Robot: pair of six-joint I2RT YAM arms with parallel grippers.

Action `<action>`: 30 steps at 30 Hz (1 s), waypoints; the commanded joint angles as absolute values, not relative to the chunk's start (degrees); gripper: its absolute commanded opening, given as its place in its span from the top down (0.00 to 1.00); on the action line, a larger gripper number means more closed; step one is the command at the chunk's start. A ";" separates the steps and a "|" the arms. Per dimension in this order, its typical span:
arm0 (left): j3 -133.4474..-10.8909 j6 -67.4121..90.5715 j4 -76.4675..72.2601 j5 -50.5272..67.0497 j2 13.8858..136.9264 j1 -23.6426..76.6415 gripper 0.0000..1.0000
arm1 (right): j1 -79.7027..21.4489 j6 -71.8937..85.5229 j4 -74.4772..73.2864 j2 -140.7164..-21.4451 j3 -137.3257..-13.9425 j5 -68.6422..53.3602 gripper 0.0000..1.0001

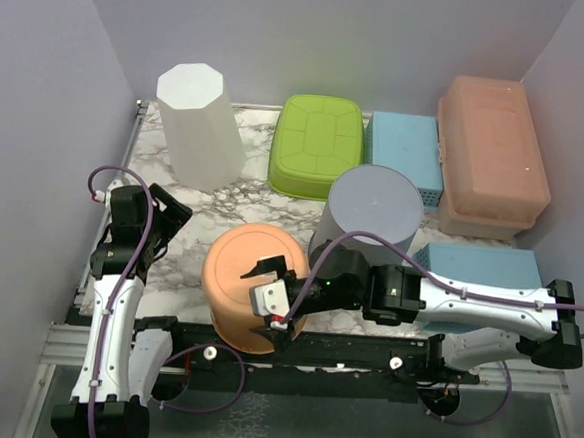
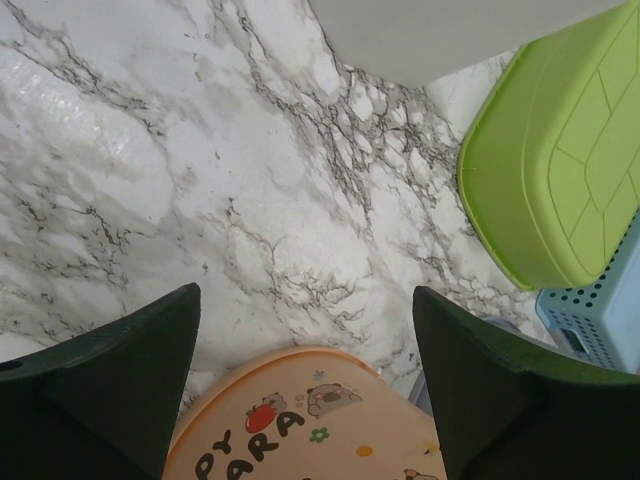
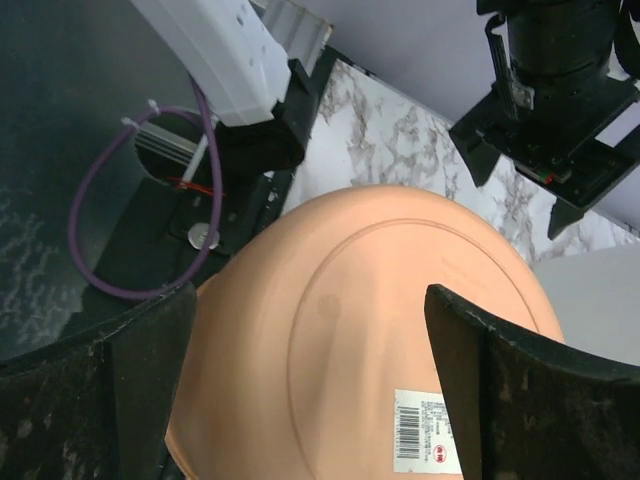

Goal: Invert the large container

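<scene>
The orange container (image 1: 248, 276) sits bottom-up at the near edge of the marble table (image 1: 222, 209), its flat base facing the ceiling with a barcode sticker (image 3: 425, 440) showing on it. It's tucked between the two arms, just beside the grey container (image 1: 373, 210). The right tool (image 1: 266, 297) hangs over that upturned base, fingers spread wide and pinching nothing. Over on the left, the left tool (image 1: 174, 231) is off the container and near its far-left side, also spread wide with only bare marble between its fingers; its wrist camera catches the orange wall below, printed with small cartoon figures and letters. Further back stand a tall white container (image 1: 198, 127), a lime-green bin (image 1: 317, 146) lying upside down, a blue perforated basket (image 1: 407, 152) and a salmon lidded box (image 1: 492, 153), with a pale blue box (image 1: 479, 267) on the right under the right arm.
</scene>
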State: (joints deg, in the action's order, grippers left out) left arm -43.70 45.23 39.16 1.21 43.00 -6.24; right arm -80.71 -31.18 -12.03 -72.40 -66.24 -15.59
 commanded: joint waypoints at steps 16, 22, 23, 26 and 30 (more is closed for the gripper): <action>-52.09 41.14 44.25 -3.72 43.01 -6.15 0.12 | -76.76 -34.66 -0.50 -88.29 -70.18 8.66 0.00; -53.20 40.87 45.61 -5.12 42.29 -6.11 0.08 | -72.89 -27.88 1.74 -91.59 -73.64 8.43 0.00; -53.44 40.68 45.61 -5.21 42.28 -6.14 0.08 | -72.30 -27.29 1.99 -91.92 -74.18 8.81 0.00; -54.58 39.63 45.64 -5.14 42.62 -6.15 0.01 | -72.07 -27.18 0.18 -92.33 -77.60 8.37 0.00; -57.26 37.72 45.49 -6.67 44.32 -6.13 0.01 | -71.37 -22.50 -4.25 -91.20 -85.02 7.67 0.00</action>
State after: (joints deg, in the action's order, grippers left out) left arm -53.56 40.60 45.15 -3.95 43.18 -6.24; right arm -71.72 -27.83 -1.65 -92.49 -77.30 7.07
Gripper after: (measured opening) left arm 0.987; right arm 0.998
